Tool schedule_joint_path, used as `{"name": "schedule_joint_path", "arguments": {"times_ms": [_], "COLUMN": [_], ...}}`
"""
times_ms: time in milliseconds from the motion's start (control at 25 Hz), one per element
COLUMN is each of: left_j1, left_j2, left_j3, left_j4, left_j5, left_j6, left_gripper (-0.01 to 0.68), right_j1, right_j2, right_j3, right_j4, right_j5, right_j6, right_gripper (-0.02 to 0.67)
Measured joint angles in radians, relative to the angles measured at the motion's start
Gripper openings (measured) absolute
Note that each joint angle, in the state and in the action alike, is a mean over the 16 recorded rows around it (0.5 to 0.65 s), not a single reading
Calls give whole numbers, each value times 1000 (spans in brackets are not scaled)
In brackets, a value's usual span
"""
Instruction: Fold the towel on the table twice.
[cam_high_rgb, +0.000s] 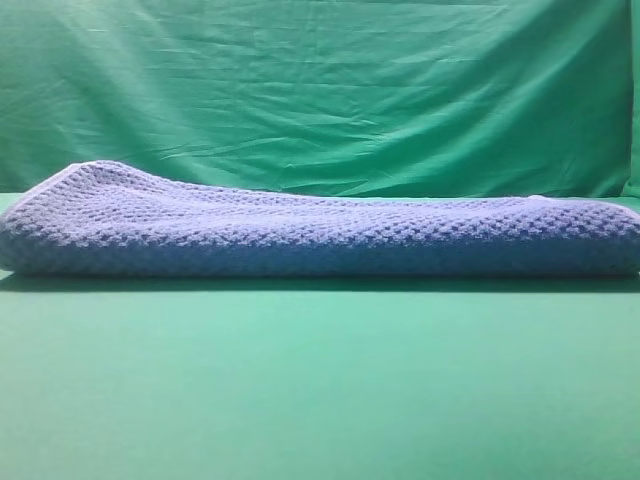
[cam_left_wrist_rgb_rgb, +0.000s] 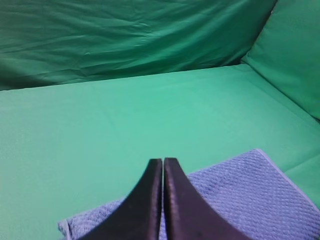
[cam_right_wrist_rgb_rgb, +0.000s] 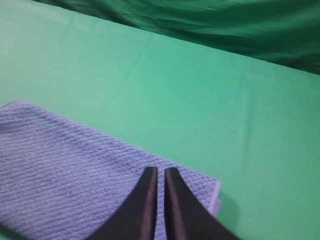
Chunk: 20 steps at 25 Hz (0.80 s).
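The towel (cam_high_rgb: 320, 235) is seen lying folded across the table (cam_high_rgb: 320, 390), spanning nearly the whole width of the exterior high view, with its rounded fold edge turned toward the camera and a pale hem visible at the upper left. Behind it a wrinkled green curtain (cam_high_rgb: 320, 90) is hung.

The left claw (cam_left_wrist_rgb_rgb: 163, 162) is shown in the left wrist view with its two dark fingers brought together, only a thin line being left between them; nothing is seen clamped at the tips, which are held over the middle of the towel's far edge. Whether the cloth is touched cannot be told. The right claw (cam_right_wrist_rgb_rgb: 157, 171) is likewise closed, a slim gap remaining, above the towel's far edge.

Neither claw is visible in the exterior high view; the towel's corners are shown more closely by the wrist views. No writing or label can be read anywhere.
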Motion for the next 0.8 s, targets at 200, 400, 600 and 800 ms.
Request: {"name": "schedule_joint_path", "arguments": {"times_ms": [200, 400, 600, 800], "left_j1": [0, 0, 0, 0], "left_j2": [-170, -353, -555, -763], "left_j3": [1, 26, 100, 218], "left_j4": [309, 550, 691, 772], "left_j5": [88, 172, 226, 247], "left_j6": [-326, -574, -709, -778], "left_gripper": [0, 0, 0, 0], "right_j1": [0, 0, 0, 0], "right_j2": [-140, -279, -423, -573], "right_j3": [-1, 16, 90, 220], "right_j4": [-35, -81, -123, -140], "right_j5": [95, 151, 151, 109], "right_j6": [67, 129, 165, 159], "right_gripper": [2, 0, 0, 0]}}
